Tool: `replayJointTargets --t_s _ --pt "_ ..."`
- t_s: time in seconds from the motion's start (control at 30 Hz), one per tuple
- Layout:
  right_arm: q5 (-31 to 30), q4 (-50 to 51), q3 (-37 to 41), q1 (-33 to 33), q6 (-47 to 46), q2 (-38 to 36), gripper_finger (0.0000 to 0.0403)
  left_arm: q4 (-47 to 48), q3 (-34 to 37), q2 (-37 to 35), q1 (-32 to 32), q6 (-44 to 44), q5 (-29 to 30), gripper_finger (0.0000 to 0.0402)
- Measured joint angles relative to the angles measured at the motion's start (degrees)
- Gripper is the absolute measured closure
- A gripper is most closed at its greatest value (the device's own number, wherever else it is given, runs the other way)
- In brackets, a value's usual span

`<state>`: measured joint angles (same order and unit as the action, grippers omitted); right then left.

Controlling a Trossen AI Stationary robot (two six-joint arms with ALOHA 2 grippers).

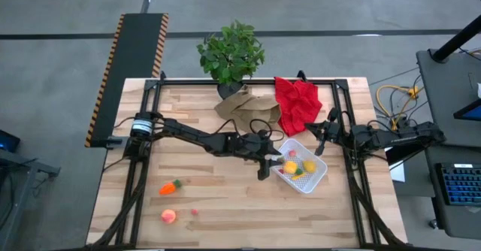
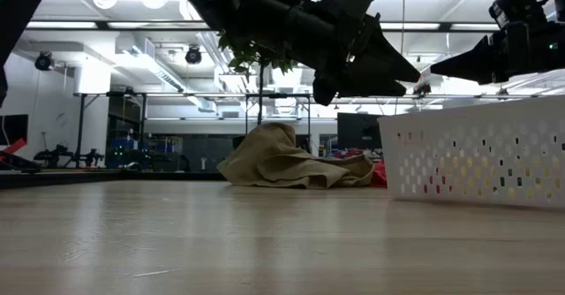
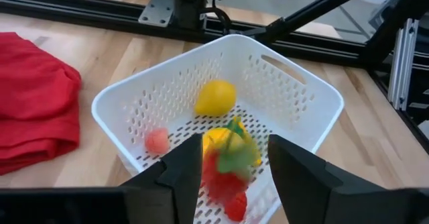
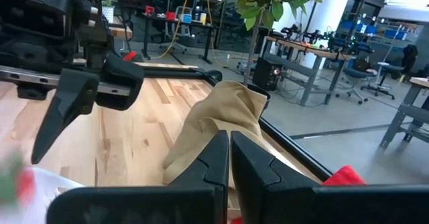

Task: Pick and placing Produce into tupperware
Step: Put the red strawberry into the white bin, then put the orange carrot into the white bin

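A: Leftmost first: carrot [image 1: 170, 186], peach [image 1: 169, 216] and one red berry [image 1: 195, 211] lie loose on the surface [image 1: 225, 206], well apart from the tupperware [image 1: 319, 177].

B: My left tool [image 1: 264, 166]?

A: Spread, pinching nothing, hanging at the tupperware's near rim. A red-and-green piece [image 3: 224, 167] shows blurred between the fingers [image 3: 184, 167], above the dotted base.

B: Risk, I judge: a fingertip catches the rim on withdrawal and drags the light container.

A: Contents: lemon [image 3: 215, 97], small pink piece [image 3: 157, 140], yellow piece, red bits.

B: Right tool [image 1: 322, 137]: pressed together, idle beside the red cloth [image 1: 297, 104].
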<state>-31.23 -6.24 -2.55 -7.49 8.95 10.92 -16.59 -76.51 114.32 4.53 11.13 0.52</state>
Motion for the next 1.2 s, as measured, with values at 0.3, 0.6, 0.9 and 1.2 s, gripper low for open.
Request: replayJointTargets --t_s 0.3,0.6,0.9,1.2 --pt "-0.27 0.0 0.0 0.0 0.09 0.0 0.0394 1.12 0.02 -0.38 -0.23 -0.01 -0.24 0.0244" --pt "-0.36 0.28 -0.04 0.01 0.09 0.07 0.0394 23.0 1.12 -7.75 2.75 2.81 0.28 0.0244" --pt "-0.36 0.43 -0.04 0.02 0.07 0.01 0.0394 55.43 1.84 -17.43 12.56 16.76 17.28 0.0244" --pt "-0.38 0.28 -0.04 0.02 0.26 -0.02 0.0394 84.77 1.92 -25.3 25.65 49.8 19.13 0.0244"
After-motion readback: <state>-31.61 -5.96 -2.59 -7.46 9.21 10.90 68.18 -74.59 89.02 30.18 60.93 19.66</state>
